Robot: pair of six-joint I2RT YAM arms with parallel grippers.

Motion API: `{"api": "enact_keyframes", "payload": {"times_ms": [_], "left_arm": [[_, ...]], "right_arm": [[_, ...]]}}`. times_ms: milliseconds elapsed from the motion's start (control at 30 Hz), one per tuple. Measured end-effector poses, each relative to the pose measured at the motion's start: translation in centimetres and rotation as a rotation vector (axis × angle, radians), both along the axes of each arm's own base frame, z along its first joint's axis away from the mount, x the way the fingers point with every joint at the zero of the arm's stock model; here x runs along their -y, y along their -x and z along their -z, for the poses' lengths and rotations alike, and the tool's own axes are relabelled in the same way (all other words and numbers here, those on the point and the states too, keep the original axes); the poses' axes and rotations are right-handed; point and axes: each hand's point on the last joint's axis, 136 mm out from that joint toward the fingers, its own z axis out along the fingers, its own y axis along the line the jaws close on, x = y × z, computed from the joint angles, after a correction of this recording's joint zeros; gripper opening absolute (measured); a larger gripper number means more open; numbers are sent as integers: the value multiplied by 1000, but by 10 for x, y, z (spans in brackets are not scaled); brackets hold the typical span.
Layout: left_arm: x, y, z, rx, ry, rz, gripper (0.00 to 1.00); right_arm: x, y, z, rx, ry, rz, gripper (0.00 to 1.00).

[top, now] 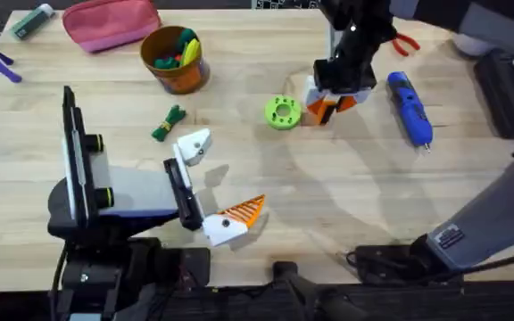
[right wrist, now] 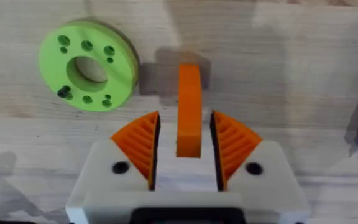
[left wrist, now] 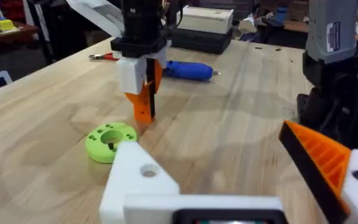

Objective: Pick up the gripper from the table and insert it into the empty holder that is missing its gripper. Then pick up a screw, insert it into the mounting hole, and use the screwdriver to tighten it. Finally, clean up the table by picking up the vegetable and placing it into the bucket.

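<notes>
Right wrist: orange part unclamped between right tool (right wrist: 185, 146) pads.

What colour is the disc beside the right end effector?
Bright green disc, clearest in the right wrist view.

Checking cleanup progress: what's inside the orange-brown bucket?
Inside the round orange-brown bucket, green, yellow and orange toy pieces show near its rim. Anything beneath them is covered. The small dark-green toy vegetable lies outside on the wooden table.
</notes>
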Motion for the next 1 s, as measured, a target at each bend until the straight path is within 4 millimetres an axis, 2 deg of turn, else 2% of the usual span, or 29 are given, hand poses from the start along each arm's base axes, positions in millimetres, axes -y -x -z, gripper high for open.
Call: {"api": "enact_keyframes", "payload": {"times_ms": [367,500,1000], "left_arm": [[0,0,0,0,0,0,985],[0,0,0,0,0,0,985],[0,0,0,0,0,0,986]], "right_arm": [[3,8,11,-27,11,5,456],[2,6,11,-19,7,5,404],[1,2,-7,46,-15,5,400]]}}
